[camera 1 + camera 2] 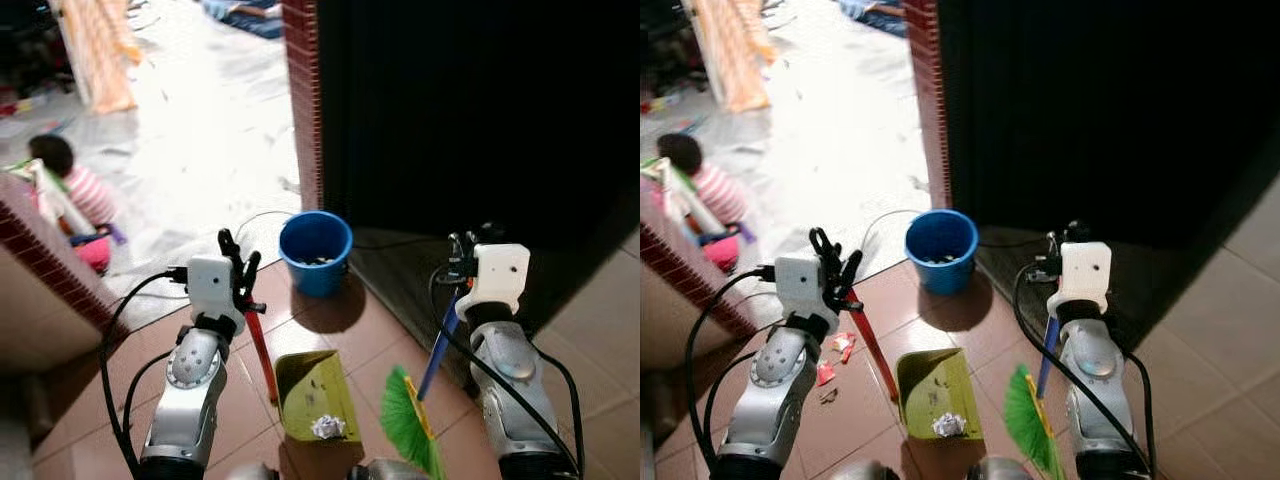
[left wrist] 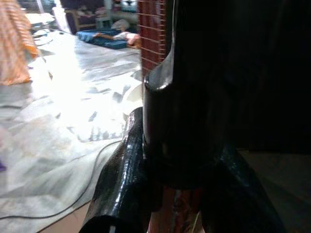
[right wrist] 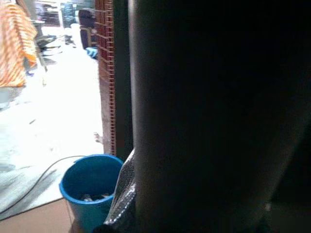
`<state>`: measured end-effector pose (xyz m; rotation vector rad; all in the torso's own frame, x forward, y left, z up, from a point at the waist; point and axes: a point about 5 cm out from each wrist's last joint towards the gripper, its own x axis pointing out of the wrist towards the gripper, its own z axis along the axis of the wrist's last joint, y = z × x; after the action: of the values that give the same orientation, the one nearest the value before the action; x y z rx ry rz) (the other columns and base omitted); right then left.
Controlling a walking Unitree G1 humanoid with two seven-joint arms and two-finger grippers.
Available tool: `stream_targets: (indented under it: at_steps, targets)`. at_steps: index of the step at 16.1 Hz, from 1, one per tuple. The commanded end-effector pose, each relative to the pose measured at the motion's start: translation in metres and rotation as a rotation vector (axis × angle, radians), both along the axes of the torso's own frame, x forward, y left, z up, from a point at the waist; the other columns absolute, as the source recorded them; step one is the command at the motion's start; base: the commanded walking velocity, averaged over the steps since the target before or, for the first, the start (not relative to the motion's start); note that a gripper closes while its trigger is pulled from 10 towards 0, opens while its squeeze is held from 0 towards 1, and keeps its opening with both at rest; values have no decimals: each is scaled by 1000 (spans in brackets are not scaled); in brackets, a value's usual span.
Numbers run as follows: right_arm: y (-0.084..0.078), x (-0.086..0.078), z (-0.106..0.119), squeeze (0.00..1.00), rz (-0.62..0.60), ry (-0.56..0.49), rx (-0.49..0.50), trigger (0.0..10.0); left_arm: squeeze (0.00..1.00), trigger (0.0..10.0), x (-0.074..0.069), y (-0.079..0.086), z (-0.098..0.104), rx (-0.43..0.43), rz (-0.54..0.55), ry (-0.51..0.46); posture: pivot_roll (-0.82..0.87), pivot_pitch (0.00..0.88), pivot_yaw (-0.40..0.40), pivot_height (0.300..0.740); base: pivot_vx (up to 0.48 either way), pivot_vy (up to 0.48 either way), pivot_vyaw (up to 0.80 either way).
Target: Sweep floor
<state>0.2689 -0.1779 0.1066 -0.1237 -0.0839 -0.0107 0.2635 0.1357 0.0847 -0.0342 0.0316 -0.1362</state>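
Note:
My left gripper (image 1: 240, 273) is shut on the red handle (image 1: 263, 352) of a yellow-green dustpan (image 1: 309, 388) that is held just above the brown tiles in front of me. A crumpled white paper (image 1: 328, 427) lies in the pan. My right gripper (image 1: 460, 262) is shut on the blue handle (image 1: 440, 350) of a broom. Its green bristles (image 1: 404, 420) touch the floor just right of the pan. Small red scraps (image 1: 835, 352) lie on the tiles beside my left arm. A blue bucket (image 1: 316, 250) holding some litter stands just ahead of the pan.
A red brick pillar (image 1: 303, 90) and a dark wall (image 1: 470, 110) rise ahead and to the right. A low brick wall (image 1: 40, 250) borders my left. A person (image 1: 70, 190) sits on the pale floor at far left. A cable (image 1: 250, 218) runs near the bucket.

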Motion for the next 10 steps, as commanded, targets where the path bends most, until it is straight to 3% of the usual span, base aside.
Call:
stream_targets:
  at_steps: [1,5,10]
  targets:
    - [7,5,8,0,47,-30,-13,10000,0,10000,5,8,21,2,47,-90,-73,0,55,740,0,0,0]
    - [12,5,11,0,70,-51,-42,10000,0,10000,9,18,36,23,142,-162,-74,0,52,740,0,0,0]
    - [9,-2,-5,0,76,5,-62,10000,0,10000,23,22,76,-71,165,-257,-70,0,45,740,0,0,0]
